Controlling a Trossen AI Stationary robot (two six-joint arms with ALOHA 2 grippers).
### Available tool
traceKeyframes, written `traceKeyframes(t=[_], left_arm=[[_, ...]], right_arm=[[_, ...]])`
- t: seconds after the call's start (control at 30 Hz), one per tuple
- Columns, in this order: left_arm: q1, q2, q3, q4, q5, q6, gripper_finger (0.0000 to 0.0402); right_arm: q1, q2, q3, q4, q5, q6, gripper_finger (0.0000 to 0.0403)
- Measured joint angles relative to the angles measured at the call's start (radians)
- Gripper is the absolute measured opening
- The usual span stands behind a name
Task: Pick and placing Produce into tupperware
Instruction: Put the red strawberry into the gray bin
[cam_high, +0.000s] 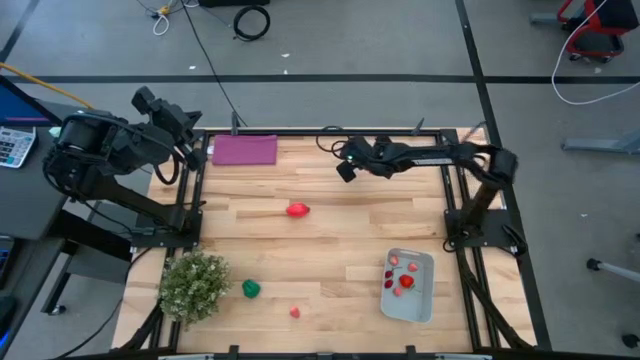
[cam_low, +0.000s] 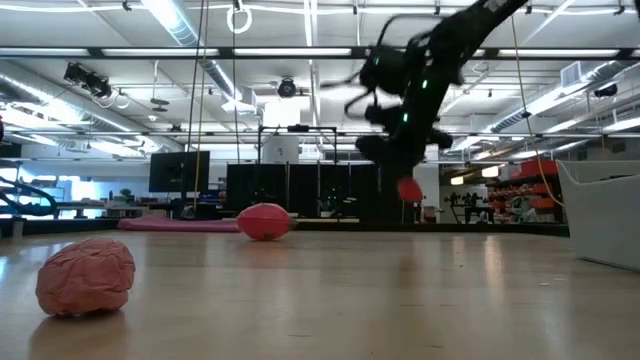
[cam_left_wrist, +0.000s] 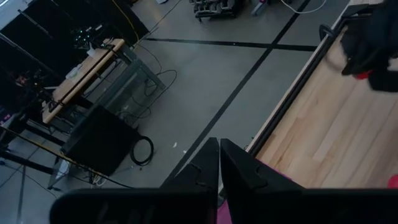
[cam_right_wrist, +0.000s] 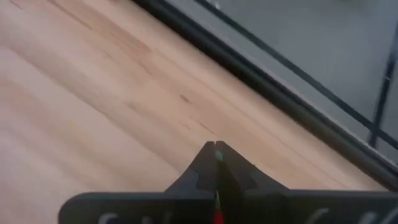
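My right gripper (cam_high: 345, 172) hangs over the table's far middle, shut on a small red produce piece (cam_low: 408, 188). My left gripper (cam_left_wrist: 219, 152) waits shut and raised at the far left corner, holding nothing. The clear tupperware (cam_high: 425, 303) lies on the table near the right front, with several red pieces (cam_high: 403, 281) in it. Loose on the wood lie a red piece (cam_high: 298, 210) at the middle, a green piece (cam_high: 251, 289) and a small pink piece (cam_high: 295, 312) near the front. My right gripper pinches the small red piece between its two fingers; a red sliver (cam_right_wrist: 217, 215) shows in the slit between them. The fingers slant down toward the table. The piece (cam_low: 408, 188) pokes out below the fingertips, lifted clear of the wood.
A bushy pale-green plant (cam_high: 193, 285) stands at the front left. A flat purple rectangle (cam_high: 245, 150) lies at the far left edge. Bare wood stretches between the right gripper and the tupperware.
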Motion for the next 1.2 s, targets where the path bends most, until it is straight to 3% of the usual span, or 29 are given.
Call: traceKeyframes(t=[0.17,0.33,0.63,0.73,0.83,1.2], left_arm=[[0.0,0.0,0.0,0.0,0.0,0.0,0.0014],[0.0,0.0,0.0,0.0,0.0,-0.003,0.001],[0.0,0.0,0.0,-0.002,0.004,-0.052,0.0024],[0.0,0.0,0.0,-0.002,0.004,-0.052,0.002],[0.0,0.0,0.0,-0.002,0.004,-0.056,0.0014],[0.0,0.0,0.0,-0.002,0.004,-0.077,0.0021]], right_arm=[[0.113,-0.177,0.0,-0.099,-0.006,0.084,0.0003],[0.319,-0.295,0.0,-0.292,-0.01,0.303,0.0002],[0.839,-0.278,-0.084,-0.352,0.037,0.835,0.0001],[0.952,-0.251,-0.099,-0.361,0.148,0.975,0.0],[1.014,-0.231,-0.099,-0.378,0.226,1.076,0.0],[1.089,-0.095,-0.099,-0.412,0.168,1.252,0.0]])
